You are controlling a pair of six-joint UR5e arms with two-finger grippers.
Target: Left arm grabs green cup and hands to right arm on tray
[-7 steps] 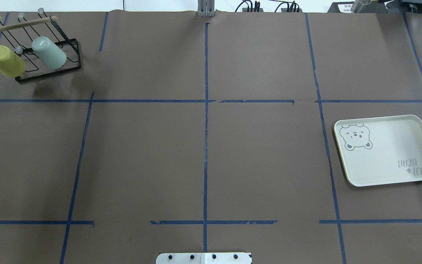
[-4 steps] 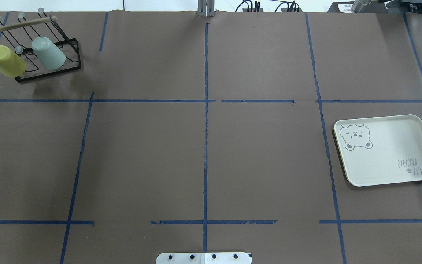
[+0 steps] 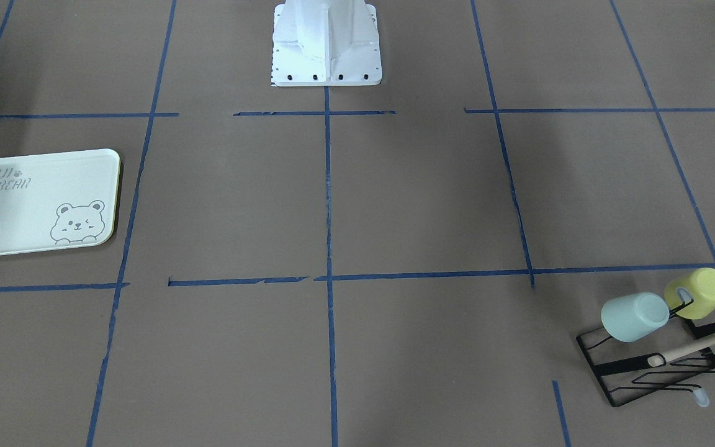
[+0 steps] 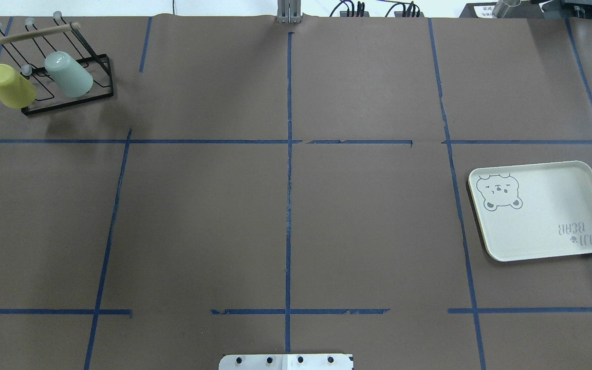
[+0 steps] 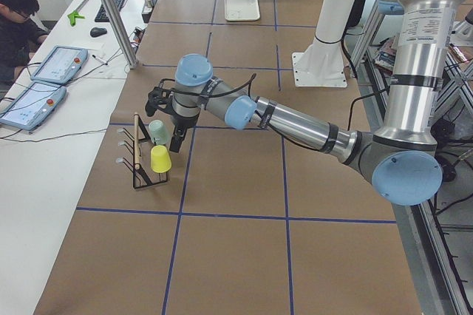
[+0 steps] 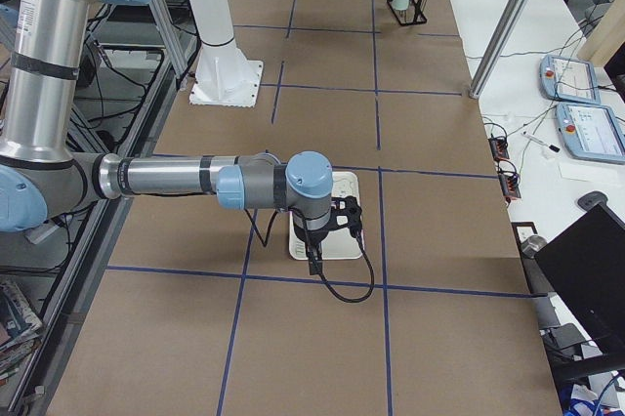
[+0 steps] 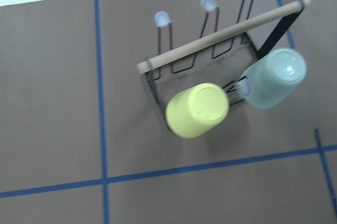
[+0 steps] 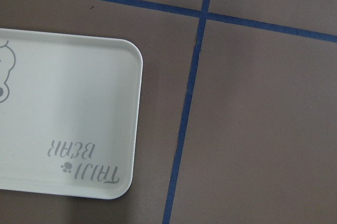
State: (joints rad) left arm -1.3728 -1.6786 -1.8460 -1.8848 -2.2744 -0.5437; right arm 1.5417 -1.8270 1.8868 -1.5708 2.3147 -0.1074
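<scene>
Front view: green cup (image 3: pixel 634 316) hangs tilted, mouth-down on a prong of the wire rack (image 3: pixel 621 366), just beside the yellow cup (image 3: pixel 699 293), on the left arm's side. Tray (image 3: pixel 28 205) lies flat on the tabletop (image 3: pixel 395 205), well apart on the right arm's side; my read is that this gap is why a handover is needed. Overhead: same layout, no arm in frame, tray holds no cup. Left side view: left end effector (image 5: pixel 166 126) hovers high above and short of the green cup, likely lining up the grab; can't tell its opening. Right side view: right end effector (image 6: pixel 314 258) hangs beside the tray, probably staged to receive; opening can't be told either. Left wrist: both cup bases face the camera, no fingers in frame; cup likely has to slide off along its prong. Right wrist: tray corner with lettering only.
</scene>
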